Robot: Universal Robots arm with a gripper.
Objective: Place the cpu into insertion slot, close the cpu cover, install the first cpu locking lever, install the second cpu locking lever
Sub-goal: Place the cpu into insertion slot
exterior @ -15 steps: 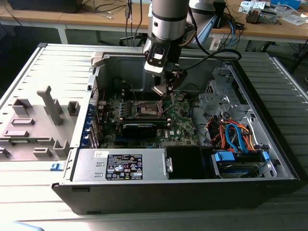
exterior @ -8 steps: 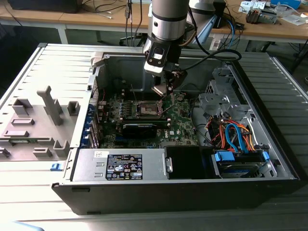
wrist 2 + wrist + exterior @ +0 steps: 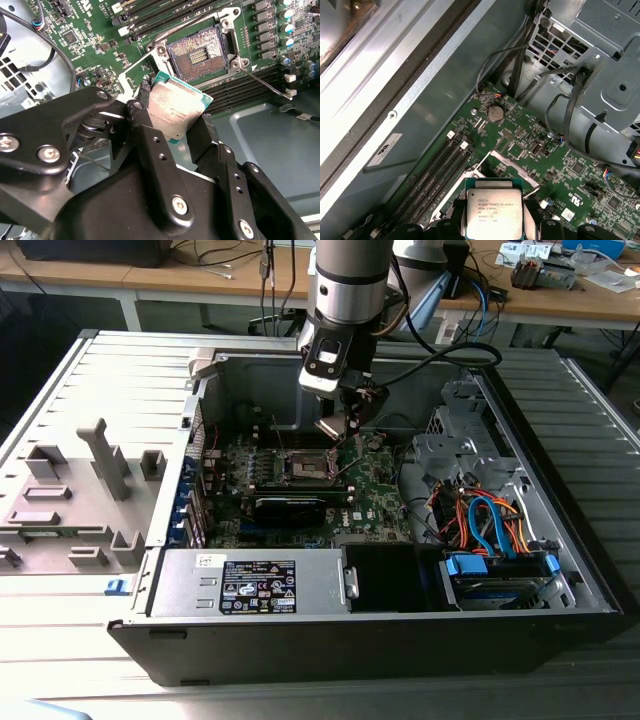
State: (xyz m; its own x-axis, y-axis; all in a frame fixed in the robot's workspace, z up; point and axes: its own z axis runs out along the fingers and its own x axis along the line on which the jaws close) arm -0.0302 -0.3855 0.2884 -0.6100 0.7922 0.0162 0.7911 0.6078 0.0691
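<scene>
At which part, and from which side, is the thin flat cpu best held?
By two opposite edges, as the gripper does now. The cpu is flat and square, so its parallel edges suit the fingers. Coming edge-on, not over its faces, probably leaves the underside free for the insertion slot.

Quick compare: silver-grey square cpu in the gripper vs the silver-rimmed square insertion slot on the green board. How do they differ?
Position: the silver-grey square cpu is held off the board in the gripper; the silver-rimmed square insertion slot sits fixed in the green circuit board.
Face: the cpu shows a plain metal top; the insertion slot shows a dark, empty contact field.
Shared: both are square, with similar footprints.
</scene>
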